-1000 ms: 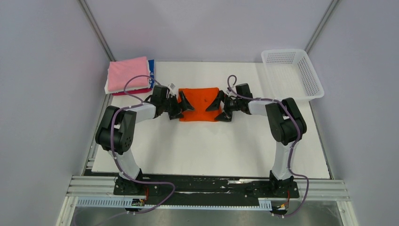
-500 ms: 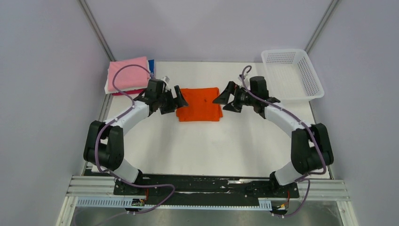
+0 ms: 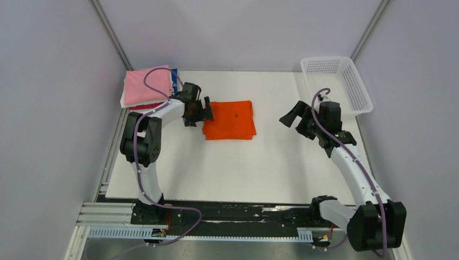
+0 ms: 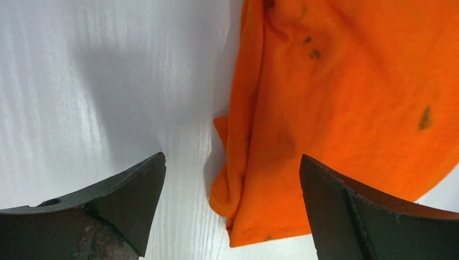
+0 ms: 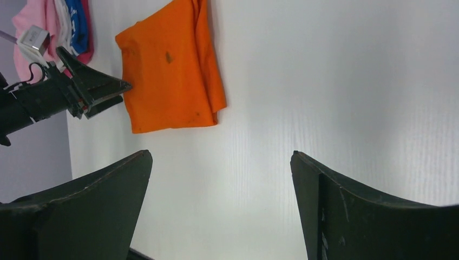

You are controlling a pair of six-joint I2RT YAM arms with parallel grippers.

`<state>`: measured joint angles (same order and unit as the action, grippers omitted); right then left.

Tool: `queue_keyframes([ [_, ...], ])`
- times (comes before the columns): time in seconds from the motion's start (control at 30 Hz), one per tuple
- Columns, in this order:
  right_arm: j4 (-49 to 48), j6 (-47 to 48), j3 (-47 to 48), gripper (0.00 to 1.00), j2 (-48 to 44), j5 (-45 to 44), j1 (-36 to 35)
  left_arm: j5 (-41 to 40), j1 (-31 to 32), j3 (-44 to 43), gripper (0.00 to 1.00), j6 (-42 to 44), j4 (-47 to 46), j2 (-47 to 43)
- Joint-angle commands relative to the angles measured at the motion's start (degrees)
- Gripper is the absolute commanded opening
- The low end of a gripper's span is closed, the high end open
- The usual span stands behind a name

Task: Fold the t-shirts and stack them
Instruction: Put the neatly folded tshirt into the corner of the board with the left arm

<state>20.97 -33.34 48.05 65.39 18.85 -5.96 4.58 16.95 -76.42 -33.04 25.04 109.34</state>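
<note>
Orange and folded flat, the t-shirt lies on the white table. My left fingers are spread wide across its left edge and hold nothing. My right fingers, also spread and empty, are well apart to its right. The pink-topped pile of folded shirts sits to its left.

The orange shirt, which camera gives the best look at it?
The top external view: the whole folded orange shirt shows square-on, lying on the table. The right wrist view shows most of it too, but slanted. The left wrist view shows only one corner, very close.
</note>
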Motion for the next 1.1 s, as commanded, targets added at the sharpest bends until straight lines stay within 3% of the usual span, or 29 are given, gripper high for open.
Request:
queue_keyframes([
  [0.0,3.8,4.0,-0.8,1.00,-6.9,-12.7,0.6,2.8,0.2,-3.1,1.00,0.2,-0.2,3.3],
  [0.2,5.1,4.8,-1.6,1.00,-9.2,-13.1,1.3,7.0,1.6,-2.5,0.95,-2.8,-3.8,6.2],
  [0.3,5.3,5.2,-1.6,1.00,-9.1,-12.9,1.6,5.5,3.1,-4.0,0.90,-3.3,-2.5,7.7],
  [0.47,5.3,5.3,-1.7,1.00,-9.2,-12.4,2.3,-8.1,7.5,-9.5,0.73,-2.9,4.9,12.0],
  [0.63,5.3,5.5,-2.0,1.00,-9.2,-11.8,2.9,-22.6,11.5,-18.7,0.35,-1.8,15.5,18.3],
  [0.83,5.1,5.7,-2.2,1.00,-9.5,-11.1,3.9,-36.6,12.5,-29.7,0.00,3.4,22.8,22.4],
  [0.97,4.8,5.8,-2.4,1.00,-9.2,-10.4,4.5,-45.5,11.5,-34.7,0.00,10.3,23.0,21.9],
  [1.07,4.6,5.8,-2.4,1.00,-8.9,-10.3,5.0,-47.6,9.5,-36.1,0.00,15.9,20.3,20.2],
])
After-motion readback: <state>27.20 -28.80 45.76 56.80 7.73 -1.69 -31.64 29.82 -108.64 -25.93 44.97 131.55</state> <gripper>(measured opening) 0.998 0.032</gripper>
